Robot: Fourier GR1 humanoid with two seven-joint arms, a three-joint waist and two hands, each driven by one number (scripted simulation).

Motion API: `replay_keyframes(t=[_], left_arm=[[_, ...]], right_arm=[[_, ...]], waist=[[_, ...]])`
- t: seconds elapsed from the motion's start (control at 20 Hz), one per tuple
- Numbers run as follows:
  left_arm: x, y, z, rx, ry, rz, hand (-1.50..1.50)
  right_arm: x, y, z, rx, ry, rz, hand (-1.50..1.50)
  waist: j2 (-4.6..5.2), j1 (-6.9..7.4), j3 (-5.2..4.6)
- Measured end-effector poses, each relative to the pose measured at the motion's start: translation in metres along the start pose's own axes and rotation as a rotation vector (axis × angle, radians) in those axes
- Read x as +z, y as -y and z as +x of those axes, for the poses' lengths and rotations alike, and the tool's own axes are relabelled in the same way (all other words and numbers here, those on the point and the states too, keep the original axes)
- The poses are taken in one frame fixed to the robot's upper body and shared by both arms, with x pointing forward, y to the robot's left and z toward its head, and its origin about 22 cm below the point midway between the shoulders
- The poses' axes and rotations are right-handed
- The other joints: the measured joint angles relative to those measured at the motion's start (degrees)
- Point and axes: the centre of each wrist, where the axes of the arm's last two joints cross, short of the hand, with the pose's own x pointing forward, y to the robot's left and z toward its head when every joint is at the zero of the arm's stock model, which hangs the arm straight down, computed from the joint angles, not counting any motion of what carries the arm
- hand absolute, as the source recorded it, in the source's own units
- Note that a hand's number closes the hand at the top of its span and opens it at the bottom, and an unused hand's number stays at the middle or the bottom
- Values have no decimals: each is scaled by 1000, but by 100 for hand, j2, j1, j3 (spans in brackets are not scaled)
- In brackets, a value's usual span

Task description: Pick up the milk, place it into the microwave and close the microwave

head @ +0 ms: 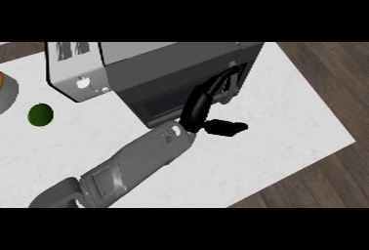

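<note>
My hand (198, 110) is against the microwave's front, its fingers (216, 85) straight and holding nothing, thumb out sideways. I cannot see the milk. The microwave's door (75, 68) hangs open to its left, with bare worktop (288, 127) right of the microwave.

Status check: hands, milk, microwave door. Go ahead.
One hand open, fingers straight against the microwave front. Other hand out of view. Milk not visible. Door swung left, open. Green round thing far left, no obstruction.

A white, faintly marbled counter top (288, 117) is seen from steeply above, bordered at the right and at the upper left by dark brown wood-plank floor (331, 73).
</note>
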Motion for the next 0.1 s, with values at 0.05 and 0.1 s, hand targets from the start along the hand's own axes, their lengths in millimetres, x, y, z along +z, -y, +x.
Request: replay_keyframes(t=[0.05,0.1], left_arm=[[-2,0,0,-11,0,-1,-150],[-3,0,1,-21,-1,-1,-150]], right_arm=[[-1,0,1,4,4,2,-150],[-1,0,2,6,4,1,-150]], waist=[[-10,24,0],[-17,41,-1]])
